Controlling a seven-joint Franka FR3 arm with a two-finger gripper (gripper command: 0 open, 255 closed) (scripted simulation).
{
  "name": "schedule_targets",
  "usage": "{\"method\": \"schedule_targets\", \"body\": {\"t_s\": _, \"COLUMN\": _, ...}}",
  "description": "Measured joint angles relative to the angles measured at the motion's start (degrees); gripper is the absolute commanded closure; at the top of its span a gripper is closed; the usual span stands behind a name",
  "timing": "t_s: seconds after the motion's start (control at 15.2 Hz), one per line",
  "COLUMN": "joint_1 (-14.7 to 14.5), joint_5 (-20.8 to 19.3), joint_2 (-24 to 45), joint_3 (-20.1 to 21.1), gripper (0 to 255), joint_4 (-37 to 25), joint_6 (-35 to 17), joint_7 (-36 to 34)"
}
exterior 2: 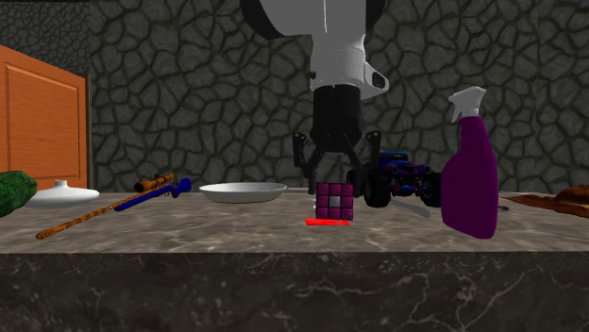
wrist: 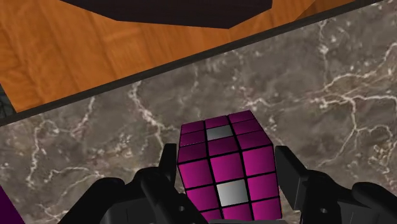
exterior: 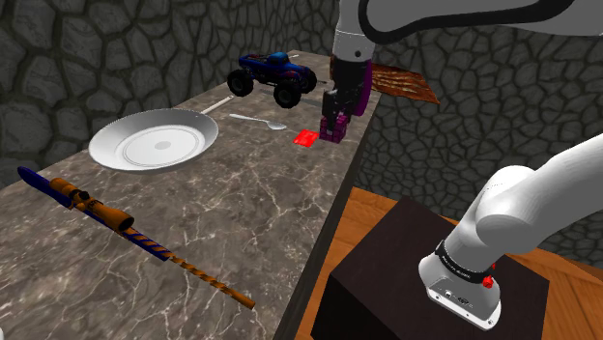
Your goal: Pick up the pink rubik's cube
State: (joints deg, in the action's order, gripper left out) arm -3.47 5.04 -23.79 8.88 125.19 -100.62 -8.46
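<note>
Seemingly, our tool [wrist: 226, 156] stood spread astride the cube [exterior 2: 334, 201], gripping nothing yet, near the desk [exterior: 242, 212] edge; we judged that an uneven squeeze could twist the cube or nudge it off.

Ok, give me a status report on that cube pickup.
Done: the approach. The gripper is low over the pink cube, with its open fingers on either side of it. In hand: the grasp. A gap shows beside one finger, so the cube is not clasped yet. Left: closing and lifting, since the cube sits on the marble counter.
</note>
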Motion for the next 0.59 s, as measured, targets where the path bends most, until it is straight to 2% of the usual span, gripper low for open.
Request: {"method": "schedule_targets", "body": {"t_s": 0.59, "joint_1": 0.13, "joint_5": -0.24, "joint_2": 0.44, "joint_3": -0.24, "gripper": 255, "joint_4": -7.0, "joint_6": 6.56, "joint_7": -0.27}}
